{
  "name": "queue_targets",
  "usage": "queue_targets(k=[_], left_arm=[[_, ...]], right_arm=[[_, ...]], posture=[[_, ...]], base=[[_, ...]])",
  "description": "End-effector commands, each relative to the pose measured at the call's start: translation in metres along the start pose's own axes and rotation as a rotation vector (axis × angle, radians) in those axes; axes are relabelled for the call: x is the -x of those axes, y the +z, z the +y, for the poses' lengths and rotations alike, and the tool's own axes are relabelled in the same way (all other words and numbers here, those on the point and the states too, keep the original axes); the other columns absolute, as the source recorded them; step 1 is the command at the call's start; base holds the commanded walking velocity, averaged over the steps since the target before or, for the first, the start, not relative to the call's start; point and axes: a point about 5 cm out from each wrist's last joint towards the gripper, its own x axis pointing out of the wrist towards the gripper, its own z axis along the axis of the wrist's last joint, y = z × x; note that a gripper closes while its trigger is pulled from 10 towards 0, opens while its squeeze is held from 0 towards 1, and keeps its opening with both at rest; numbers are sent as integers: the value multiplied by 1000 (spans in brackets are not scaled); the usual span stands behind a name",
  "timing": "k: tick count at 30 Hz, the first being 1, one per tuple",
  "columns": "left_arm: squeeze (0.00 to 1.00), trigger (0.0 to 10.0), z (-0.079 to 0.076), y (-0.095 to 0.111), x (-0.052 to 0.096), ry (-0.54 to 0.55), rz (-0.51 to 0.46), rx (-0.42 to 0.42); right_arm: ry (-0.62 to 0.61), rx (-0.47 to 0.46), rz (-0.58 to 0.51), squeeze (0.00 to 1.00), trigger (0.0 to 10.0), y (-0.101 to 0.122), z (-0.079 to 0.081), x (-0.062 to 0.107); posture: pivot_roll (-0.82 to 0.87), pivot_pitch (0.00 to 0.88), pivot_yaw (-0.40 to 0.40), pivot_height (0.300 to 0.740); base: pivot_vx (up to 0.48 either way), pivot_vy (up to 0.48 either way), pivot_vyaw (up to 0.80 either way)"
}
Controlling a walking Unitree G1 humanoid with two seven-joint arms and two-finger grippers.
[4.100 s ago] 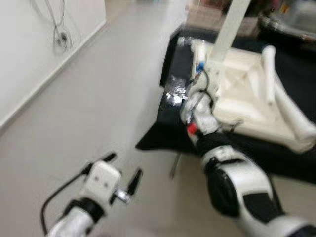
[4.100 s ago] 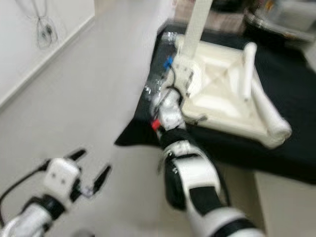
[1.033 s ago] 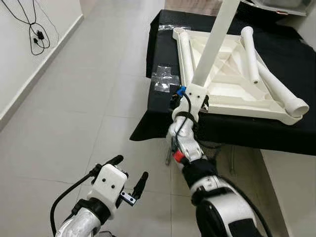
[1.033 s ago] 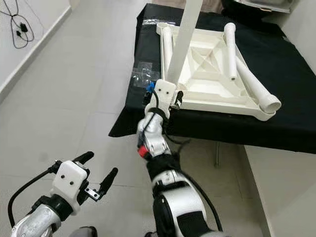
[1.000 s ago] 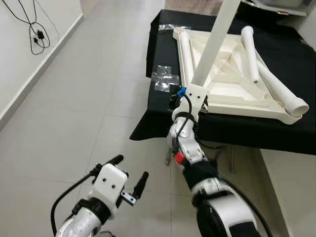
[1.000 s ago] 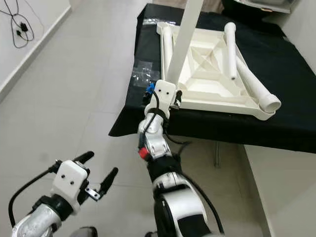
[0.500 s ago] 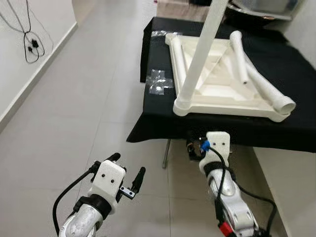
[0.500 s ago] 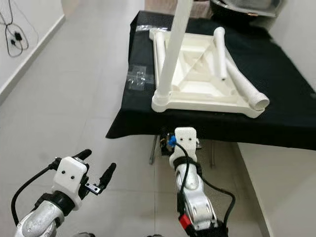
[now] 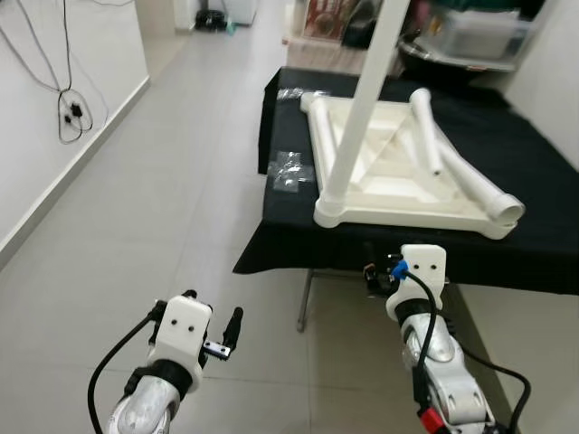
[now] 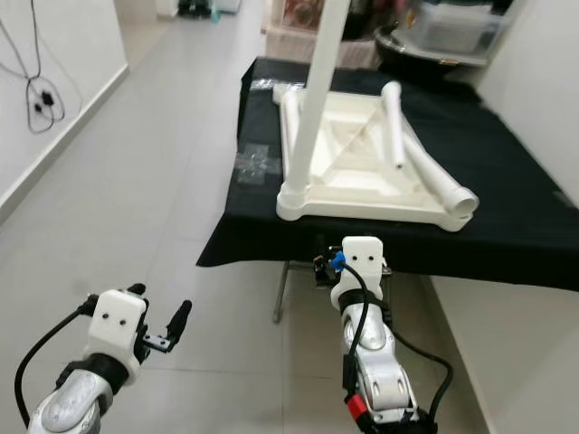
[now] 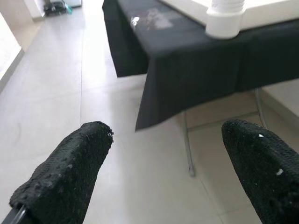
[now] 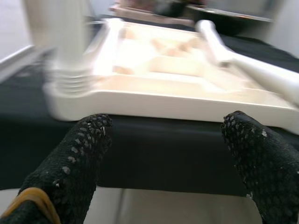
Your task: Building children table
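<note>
A white children's table (image 9: 398,185) lies upside down on a black-clothed table (image 9: 298,244). One white leg (image 9: 357,117) stands upright in its near left corner. Three more legs (image 9: 425,127) (image 9: 475,176) lie across the underside. My right gripper (image 12: 163,154) is open and holds nothing. It sits just before the cloth's front edge, below that corner, with its white wrist housing (image 9: 423,267) facing me. My left gripper (image 9: 213,312) hangs open and holds nothing over the floor, left of the table; its fingers (image 11: 65,172) point toward the cloth.
Strips of clear tape are stuck on the cloth left of the white table. A metal table leg (image 9: 305,298) shows under the cloth. Cables (image 9: 68,113) hang on the left wall. Boxes and a bin (image 9: 470,27) stand behind the table. Grey tiled floor (image 9: 136,208) stretches to the left.
My right gripper has left the base of the upright leg and drawn back below the table's front edge. The leg stays standing. The head view has shifted.
</note>
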Motion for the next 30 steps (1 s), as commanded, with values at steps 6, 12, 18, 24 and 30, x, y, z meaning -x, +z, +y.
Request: queue_targets(k=[6,12,18,24,30], left_arm=[[0,10000,10,-2,-1,78,7,39],[0,10000,26,-2,1,200,9,84],[0,10000,30,-1,0,223,-3,68],[0,10000,13,9,-4,118,-40,88],[0,10000,-3,9,-1,8,-33,56]], right_arm=[[-94,12,52,0,10000,-7,-18,-9],[-94,1,36,0,10000,-2,-20,-20],[-111,-19,9,0,10000,10,-30,-36],[142,-146,-7,0,10000,30,-23,-63],[444,-11,22,0,10000,53,-19,-82]], posture=[[132,75,-113,740],[137,79,-114,740],[139,84,-117,740],[144,94,-111,740],[148,110,-104,740]], base=[[366,-306,0],[0,0,0],[0,0,0],[0,0,0],[0,0,0]])
